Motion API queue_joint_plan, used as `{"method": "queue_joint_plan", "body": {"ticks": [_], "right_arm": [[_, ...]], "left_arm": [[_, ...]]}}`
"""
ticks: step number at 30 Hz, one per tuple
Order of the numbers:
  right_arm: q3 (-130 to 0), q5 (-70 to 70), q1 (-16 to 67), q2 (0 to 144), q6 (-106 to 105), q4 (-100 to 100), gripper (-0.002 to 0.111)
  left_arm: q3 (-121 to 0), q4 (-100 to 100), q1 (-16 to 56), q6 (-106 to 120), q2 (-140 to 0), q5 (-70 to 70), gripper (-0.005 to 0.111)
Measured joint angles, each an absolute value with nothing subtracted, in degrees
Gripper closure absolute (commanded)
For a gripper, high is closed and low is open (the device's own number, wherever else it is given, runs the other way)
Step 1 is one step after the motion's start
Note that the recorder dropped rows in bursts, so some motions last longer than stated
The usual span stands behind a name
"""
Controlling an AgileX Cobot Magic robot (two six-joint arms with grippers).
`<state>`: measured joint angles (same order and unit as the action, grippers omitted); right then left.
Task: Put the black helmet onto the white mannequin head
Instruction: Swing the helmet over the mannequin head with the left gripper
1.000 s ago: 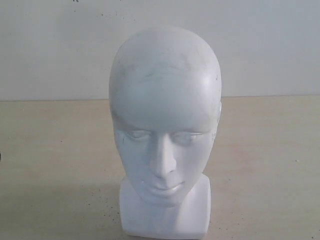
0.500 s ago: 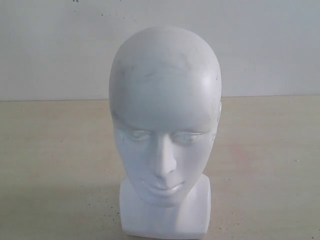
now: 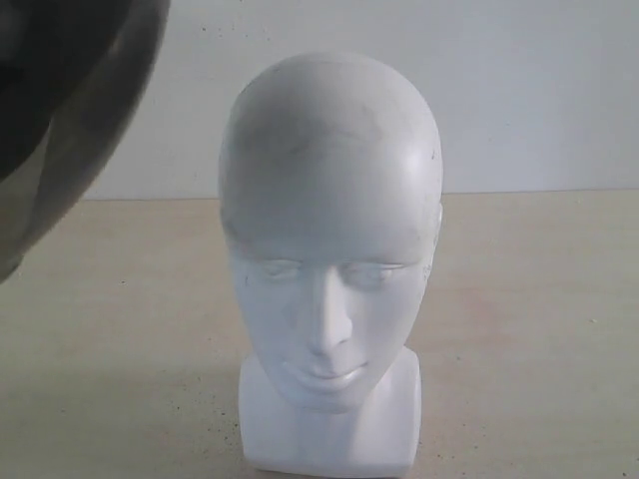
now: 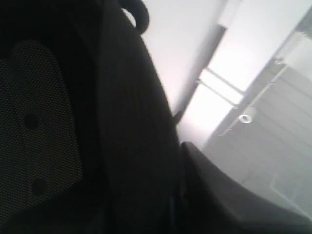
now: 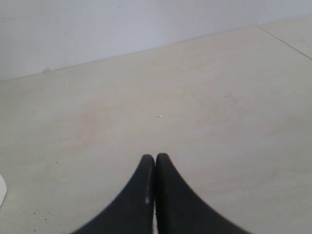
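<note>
Aloft at ten o'clock of the white mannequin head [image 3: 329, 259], apart from it: the black helmet [image 3: 60, 110], blurred. Head upright on the table [image 3: 539, 329]. Helmet padding [image 4: 44, 126] fills the left wrist view; the left gripper's state cannot be told. On the right gripper [image 5: 155, 163], fingertips press together, empty.

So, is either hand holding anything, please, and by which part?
The left hand holds the helmet, seemingly by its padded rim, though the grip itself is hidden. The right hand holds nothing.
</note>
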<state>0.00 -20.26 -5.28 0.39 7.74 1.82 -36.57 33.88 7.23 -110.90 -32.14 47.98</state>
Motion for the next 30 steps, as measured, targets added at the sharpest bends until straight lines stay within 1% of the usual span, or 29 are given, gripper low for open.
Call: {"method": "queue_joint_plan", "body": {"ticks": [6, 9, 15, 23, 30], "right_arm": [[0.0, -20.3, -5.3, 0.4, 7.7, 1.8, 0.108], [0.0, -20.3, -5.3, 0.4, 7.7, 1.8, 0.108], [0.0, -20.3, -5.3, 0.4, 7.7, 1.8, 0.108], [0.0, -20.3, -5.3, 0.4, 7.7, 1.8, 0.108], [0.0, -20.3, -5.3, 0.4, 7.7, 1.8, 0.108]], "left_arm": [[-37.4, 25.5, 7.2, -114.4, -40.1, 63.0, 0.102], [-40.2, 25.9, 7.2, -117.1, -44.4, 65.2, 0.102], [-47.5, 28.0, 8.0, -119.8, -50.9, 65.1, 0.102], [-57.1, 28.5, 17.8, -119.8, -57.5, 66.7, 0.102], [-58.3, 29.0, 23.2, -119.6, -63.5, 67.1, 0.102]]}}
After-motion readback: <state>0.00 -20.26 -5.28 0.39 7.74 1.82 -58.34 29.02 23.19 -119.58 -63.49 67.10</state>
